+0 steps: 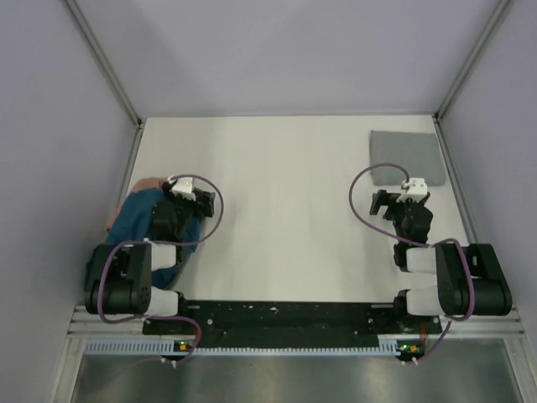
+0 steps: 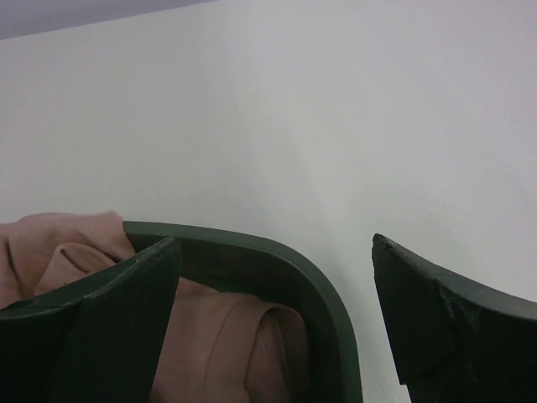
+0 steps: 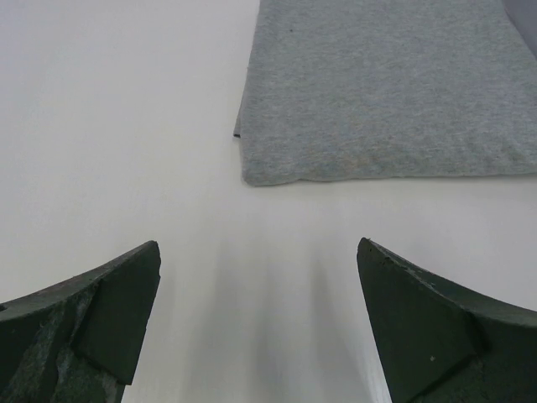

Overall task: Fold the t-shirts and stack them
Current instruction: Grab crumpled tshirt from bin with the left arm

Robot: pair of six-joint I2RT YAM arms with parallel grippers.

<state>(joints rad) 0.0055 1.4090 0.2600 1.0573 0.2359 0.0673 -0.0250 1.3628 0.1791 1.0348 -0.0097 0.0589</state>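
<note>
Lying folded at white worktop [image 1: 277, 168] far-right corner: grey cloth t-shirt [image 1: 407, 157]; crumpled teal-blue cloth t-shirt [image 1: 134, 222] at left edge, salmon-pink cloth t-shirt [image 1: 149, 183] beside.
Left wrist: left hand [image 2: 275, 243] apart, pink cloth below.
Right wrist: right hand [image 3: 258, 248] apart, grey shirt ahead.

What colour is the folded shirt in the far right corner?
The folded shirt is grey, clearest in the right wrist view.
</note>
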